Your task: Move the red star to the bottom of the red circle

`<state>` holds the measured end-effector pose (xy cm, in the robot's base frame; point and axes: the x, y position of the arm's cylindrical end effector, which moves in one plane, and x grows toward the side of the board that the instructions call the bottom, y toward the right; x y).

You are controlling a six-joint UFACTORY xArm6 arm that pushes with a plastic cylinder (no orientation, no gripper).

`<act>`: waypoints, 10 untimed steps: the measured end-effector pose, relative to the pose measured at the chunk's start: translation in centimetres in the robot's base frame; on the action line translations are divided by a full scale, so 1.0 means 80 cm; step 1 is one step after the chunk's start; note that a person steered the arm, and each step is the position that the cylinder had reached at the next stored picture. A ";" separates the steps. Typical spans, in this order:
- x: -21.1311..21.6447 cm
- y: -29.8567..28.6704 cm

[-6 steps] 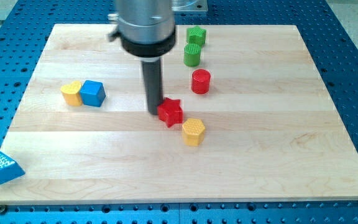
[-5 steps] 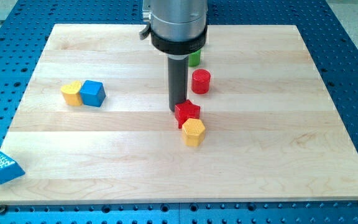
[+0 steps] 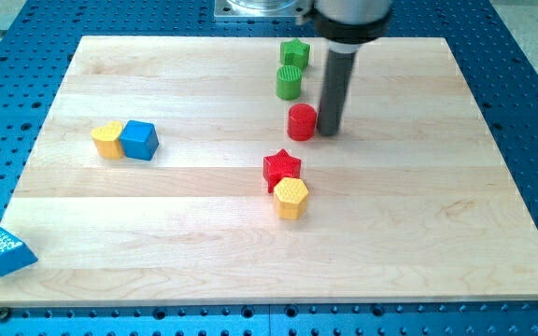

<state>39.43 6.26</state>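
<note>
On the worktop [image 3: 110, 233], the red star [image 3: 281, 167] lies below the red circle [image 3: 301, 121], slightly toward the view's left, touching the yellow hexagon [image 3: 290, 197] beneath it. My tip [image 3: 330, 132] sits just beside the red circle's right side. No pincer is fitted.

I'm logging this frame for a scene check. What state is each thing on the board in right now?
my tip: down beside the red circle's right side
red circle: upright
red star: flat, below the circle, touching the yellow hexagon
yellow hexagon: flat
</note>
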 end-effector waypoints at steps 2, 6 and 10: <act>0.116 0.001; 0.138 -0.076; 0.133 -0.221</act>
